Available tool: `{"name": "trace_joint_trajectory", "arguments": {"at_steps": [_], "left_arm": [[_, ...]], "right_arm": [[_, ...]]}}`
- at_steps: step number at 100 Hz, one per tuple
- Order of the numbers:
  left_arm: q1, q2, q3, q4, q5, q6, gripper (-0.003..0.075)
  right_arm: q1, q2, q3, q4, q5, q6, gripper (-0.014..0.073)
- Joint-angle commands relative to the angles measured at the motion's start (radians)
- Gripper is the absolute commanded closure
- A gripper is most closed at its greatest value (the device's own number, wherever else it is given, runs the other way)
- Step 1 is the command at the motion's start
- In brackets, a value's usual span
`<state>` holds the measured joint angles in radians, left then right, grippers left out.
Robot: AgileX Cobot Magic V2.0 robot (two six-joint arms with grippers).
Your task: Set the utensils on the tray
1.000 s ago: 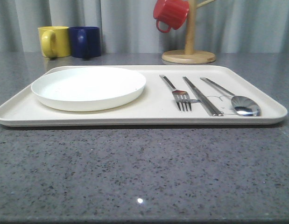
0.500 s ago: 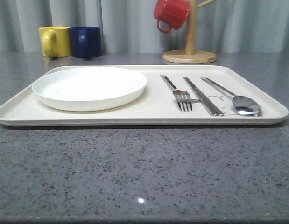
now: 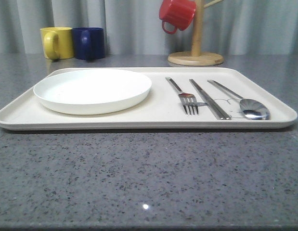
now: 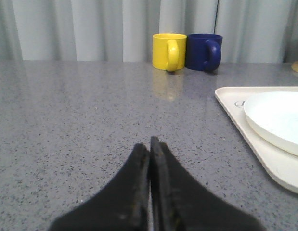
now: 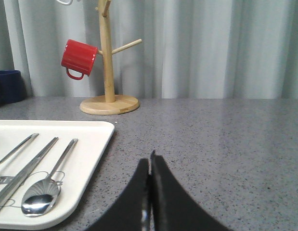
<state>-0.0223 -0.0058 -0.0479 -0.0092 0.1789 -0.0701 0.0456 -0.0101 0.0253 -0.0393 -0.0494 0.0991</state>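
Note:
The cream tray (image 3: 158, 108) lies across the middle of the grey table. On its left half sits the round white plate (image 3: 92, 90). On its right half lie the fork (image 3: 183, 96), the knife and the spoon (image 3: 245, 103), side by side with handles pointing away. My left gripper (image 4: 149, 144) is shut on nothing, low over bare table to the left of the tray (image 4: 264, 139). My right gripper (image 5: 150, 161) is shut on nothing, over bare table to the right of the tray (image 5: 86, 159) and the spoon (image 5: 43, 195).
A yellow mug (image 3: 57, 42) and a blue mug (image 3: 89, 43) stand at the back left. A wooden mug tree (image 3: 195, 48) with a red mug (image 3: 175, 14) hanging on it stands at the back right. Grey curtains close off the back.

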Motion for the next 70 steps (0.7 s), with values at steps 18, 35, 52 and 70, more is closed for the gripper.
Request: {"name": "trace_joint_trajectory", "arguments": {"at_steps": [18, 35, 52, 70], "left_arm": [[0.004, -0.034, 0.054, 0.009, -0.222, -0.028, 0.0739], [0.004, -0.034, 0.079, 0.009, -0.232, -0.034, 0.0739], [0.004, -0.034, 0.079, 0.022, -0.234, -0.034, 0.0739], [0.004, -0.034, 0.079, 0.020, -0.234, -0.034, 0.0739]], "right_arm": [[-0.007, -0.019, 0.002, 0.002, -0.082, -0.008, 0.0662], [-0.007, -0.019, 0.002, 0.002, -0.082, -0.008, 0.0662], [-0.007, -0.019, 0.002, 0.002, -0.083, -0.008, 0.0662], [-0.007, -0.019, 0.002, 0.002, -0.083, -0.008, 0.0662]]}}
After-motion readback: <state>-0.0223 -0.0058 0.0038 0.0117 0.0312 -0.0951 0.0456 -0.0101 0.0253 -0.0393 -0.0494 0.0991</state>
